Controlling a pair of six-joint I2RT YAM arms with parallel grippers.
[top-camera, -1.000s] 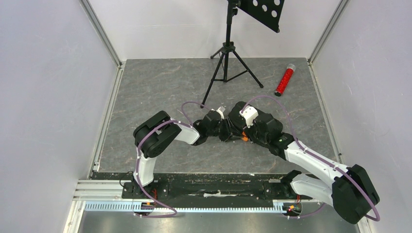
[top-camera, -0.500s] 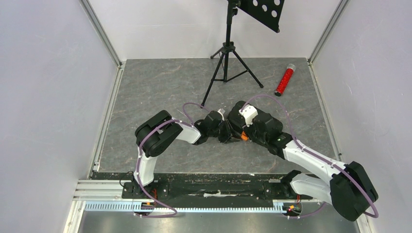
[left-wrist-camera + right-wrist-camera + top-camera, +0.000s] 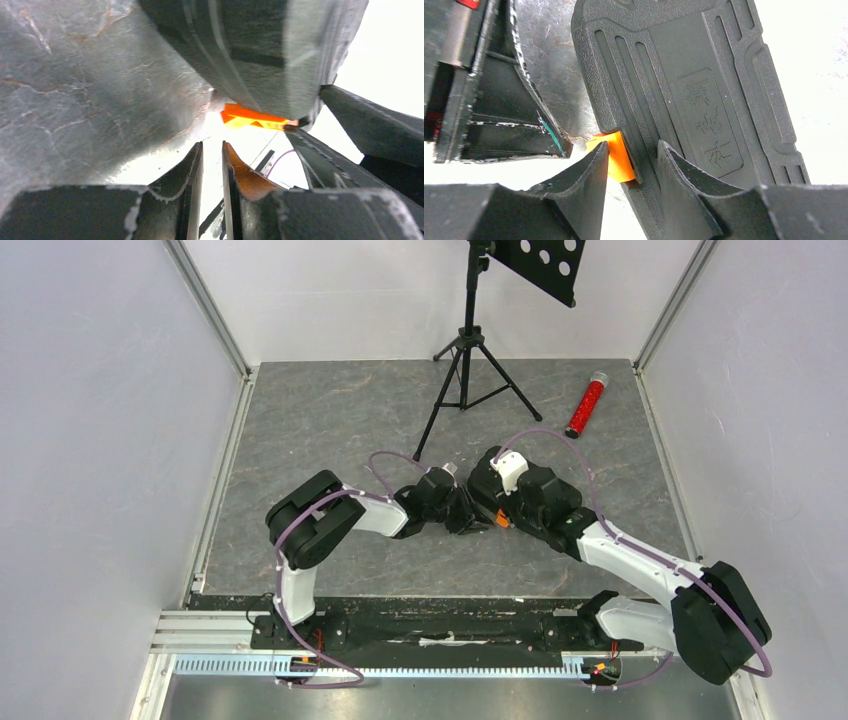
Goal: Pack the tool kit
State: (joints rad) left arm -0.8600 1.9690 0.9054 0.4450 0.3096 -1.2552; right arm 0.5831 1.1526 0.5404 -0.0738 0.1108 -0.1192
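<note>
The tool kit (image 3: 684, 75) is a black ribbed case, closed, lying on the grey floor at mid-table; in the top view it is mostly hidden under the right wrist. Its orange latch (image 3: 500, 521) pokes out on the left edge. My right gripper (image 3: 631, 150) straddles that edge, one finger pressed on the orange latch (image 3: 616, 157), the other on the lid. My left gripper (image 3: 212, 147) sits just left of the case (image 3: 260, 50), pointing at the latch (image 3: 255, 117). Its jaws stand a narrow gap apart with nothing between them.
A black tripod stand (image 3: 465, 370) rises behind the arms, with a perforated plate (image 3: 545, 265) at its top. A red glittery tube (image 3: 586, 406) lies at the back right. White walls close in the left, right and back sides.
The left jaws have narrowed. The left arm's elbow has shifted a little to the left, and both wrists have edged left with the case between them.
</note>
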